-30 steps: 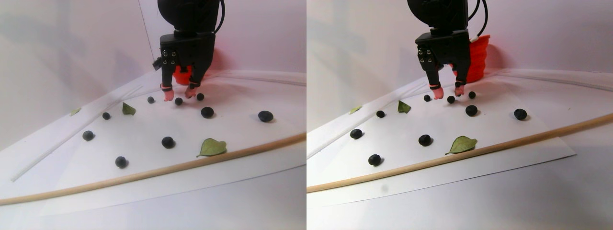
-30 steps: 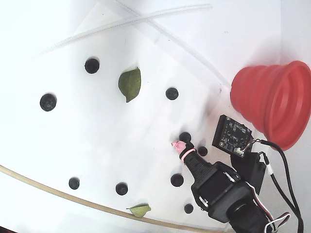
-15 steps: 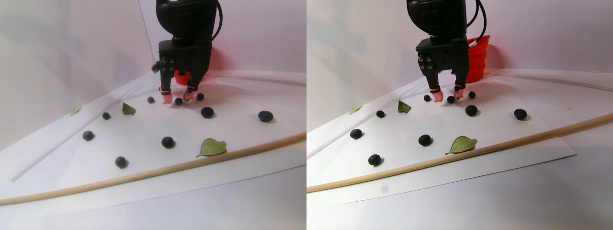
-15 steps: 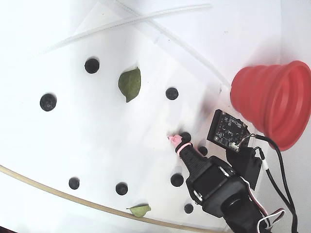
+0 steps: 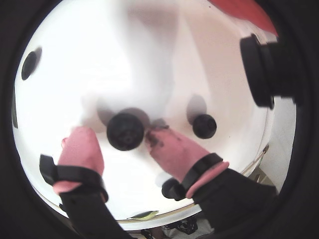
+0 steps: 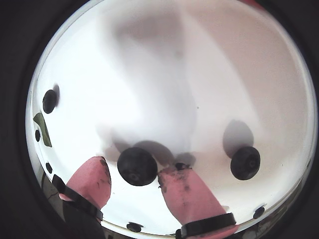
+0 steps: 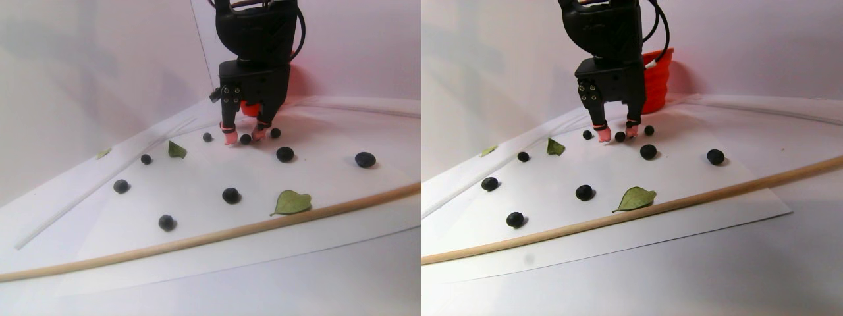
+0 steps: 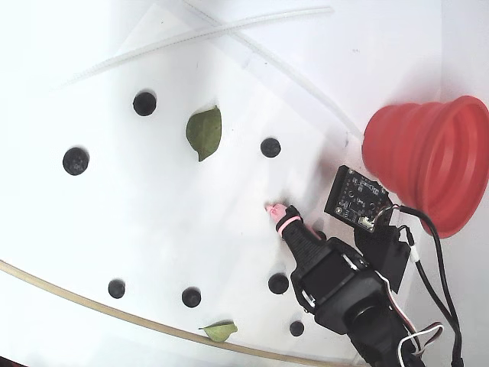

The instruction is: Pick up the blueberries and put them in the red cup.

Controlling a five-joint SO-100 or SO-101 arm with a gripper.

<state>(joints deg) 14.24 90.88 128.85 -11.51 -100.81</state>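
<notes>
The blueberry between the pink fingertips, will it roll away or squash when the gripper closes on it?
The blueberry is small and round on smooth white paper, so an off-centre squeeze would probably roll it. One pink fingertip already shows dark smears, hinting berries bruise easily. It looks light, so the gripper should close gently.

Nine blueberries (image 7: 230,195), three leaves (image 7: 291,202), one red cup (image 8: 428,160)

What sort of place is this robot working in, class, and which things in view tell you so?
Probably a home or hobby tabletop test setup, not a kitchen: blueberries and leaves spread out on white paper sheets, a red cup as the target, and plain white walls behind.
</notes>
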